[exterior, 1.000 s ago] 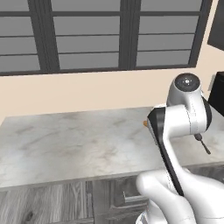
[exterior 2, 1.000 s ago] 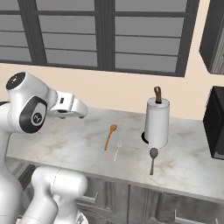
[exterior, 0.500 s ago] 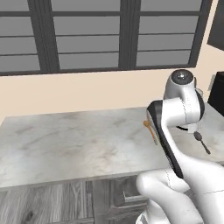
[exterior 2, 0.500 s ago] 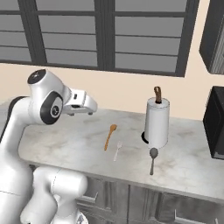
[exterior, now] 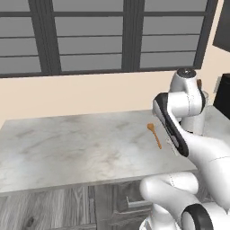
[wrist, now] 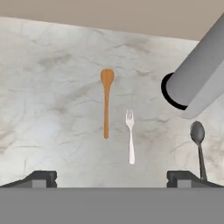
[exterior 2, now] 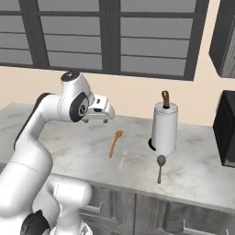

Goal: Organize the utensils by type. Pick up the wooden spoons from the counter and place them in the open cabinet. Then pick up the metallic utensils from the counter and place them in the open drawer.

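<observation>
**Claw wide open, empty, above bench**

Left base view: arm mostly blocking the claw itself. Wooden spoon [exterior: 154, 134] flat on bench [exterior: 67, 148], just left of the arm's forearm, bowl end farther from camera.

Right base view: claw [exterior 2: 102, 120] hanging over bench [exterior 2: 69, 147], nothing gripped. Wooden spoon [exterior 2: 115, 143] lower right of claw, apart from it. Silver fork [exterior 2: 123, 158] just right of spoon, parallel, not touching. Dark grey spoon [exterior 2: 160, 167] farther right, in front of paper towel roll [exterior 2: 164, 128].

Hand view: fingertips spread to both edges, nothing between. Wooden spoon [wrist: 106, 107] ahead, near centre, bowl away from claw. Fork [wrist: 130, 135] just right of it, tines away. Grey spoon [wrist: 198, 145] directly ahead of right fingertip [wrist: 183, 178]. Towel roll [wrist: 197, 72] upper right.
</observation>
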